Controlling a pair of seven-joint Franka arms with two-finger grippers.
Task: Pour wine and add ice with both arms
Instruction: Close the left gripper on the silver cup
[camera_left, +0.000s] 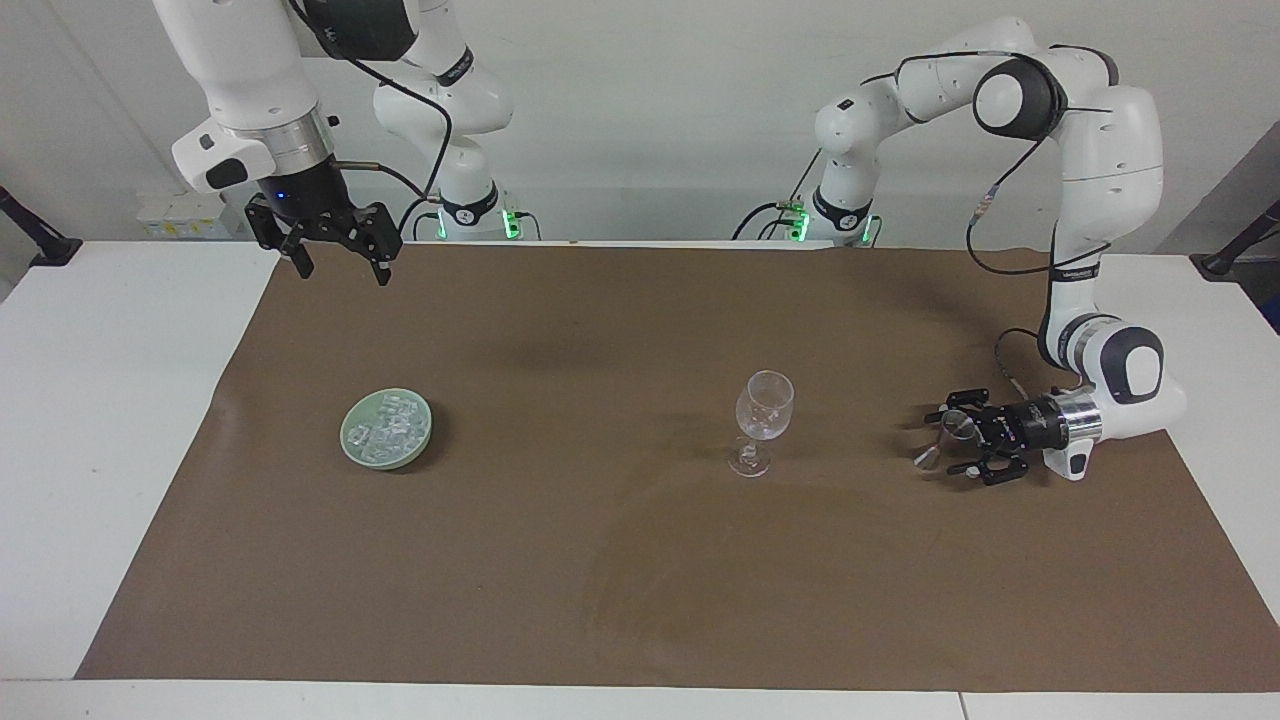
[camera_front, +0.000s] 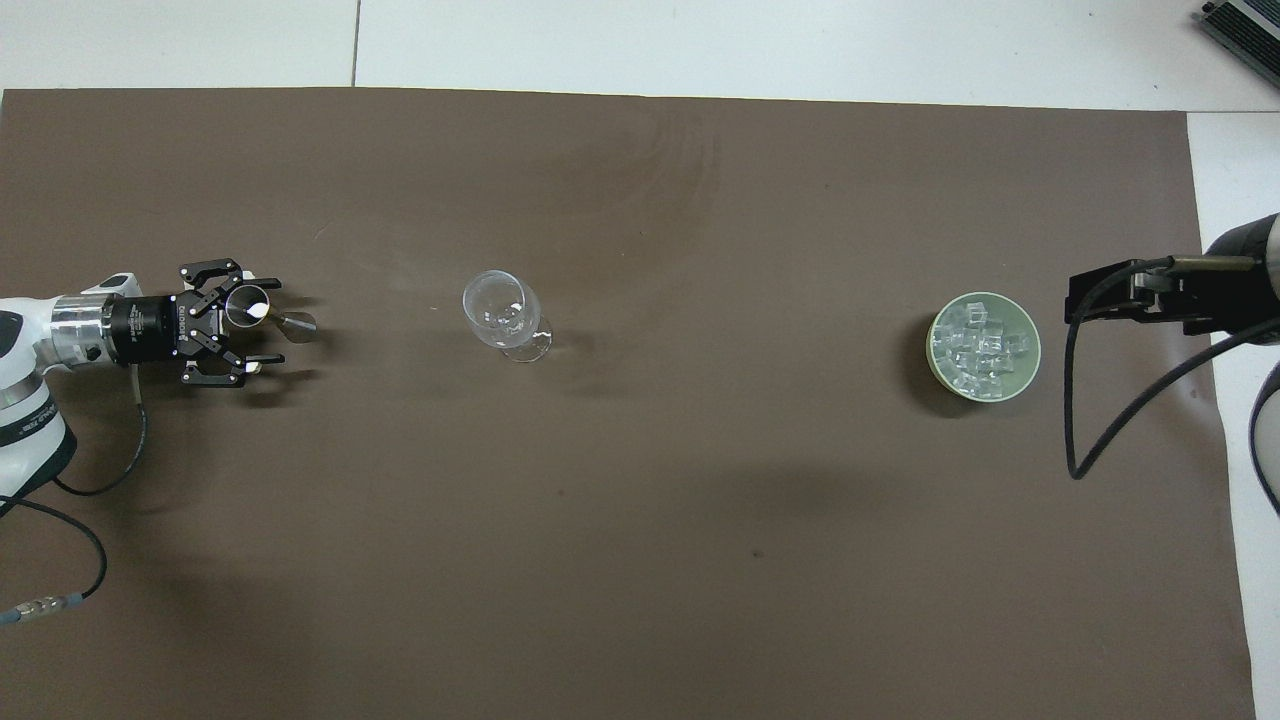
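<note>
ice (camera_front: 983, 351) in dish (camera_front: 937, 352), well apart from wine glass (camera_front: 497, 312)

A lab: two robot arms (camera_left: 1090, 130) at a paper-covered table (camera_left: 100, 400).

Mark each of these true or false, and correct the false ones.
1. The clear stemmed wine glass stands upright on the brown mat. True.
2. The clear ice cubes lie inside the wine glass. False: they are heaped in the pale green round dish.
3. The right gripper hangs open in the air, holding nothing. True.
4. The left gripper is over the dish. False: it is low at the left arm's end, open around a small metal cup.
</note>
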